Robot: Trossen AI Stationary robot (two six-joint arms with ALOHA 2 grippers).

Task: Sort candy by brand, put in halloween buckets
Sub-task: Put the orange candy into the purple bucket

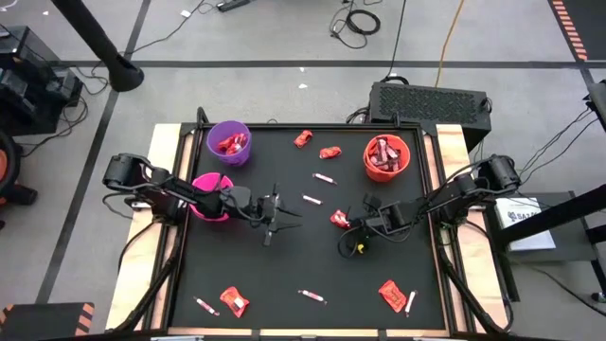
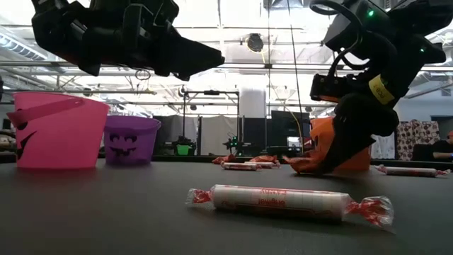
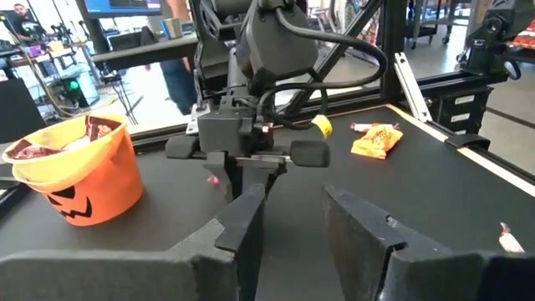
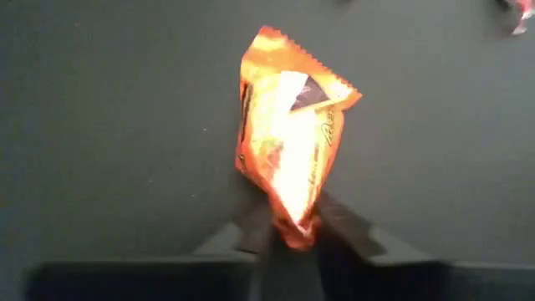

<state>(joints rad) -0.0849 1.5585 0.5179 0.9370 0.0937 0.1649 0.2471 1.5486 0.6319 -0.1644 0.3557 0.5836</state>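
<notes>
Right gripper (image 4: pixel 284 230), near table centre and a little toward 3 o'clock: fingers pinched on the lower end of a shiny orange-red packet (image 4: pixel 288 146), which rests at the mat. Judged as a fresh pick, not yet lifted clear.

Left gripper (image 1: pixel 275 216) hangs above the mat just toward 9 o'clock of centre, fingers parted, nothing between them. Waiting, by the look of it.

Progress: roughly midway, as a judgement. Loose candy on the black mat (image 1: pixel 256 270):
- two red packets toward 12 o'clock (image 1: pixel 303 138)
- thin pinkish sticks scattered around centre (image 1: pixel 324 177)
- a red packet and a stick near 7 o'clock (image 1: pixel 233 300)
- another stick at 6 o'clock
- a red packet with a stick beside it at 5 o'clock (image 1: pixel 392 295)

Buckets:
- purple bucket (image 1: pixel 229 142), 11 o'clock: red-wrapped pieces inside.
- orange bucket (image 1: pixel 386 158), 1 o'clock: darker brown-red bars inside, piled near the rim.
- pink bucket (image 1: pixel 210 197), 9 o'clock, just beside the left arm: contents cannot be made out; partly covered from above.
</notes>
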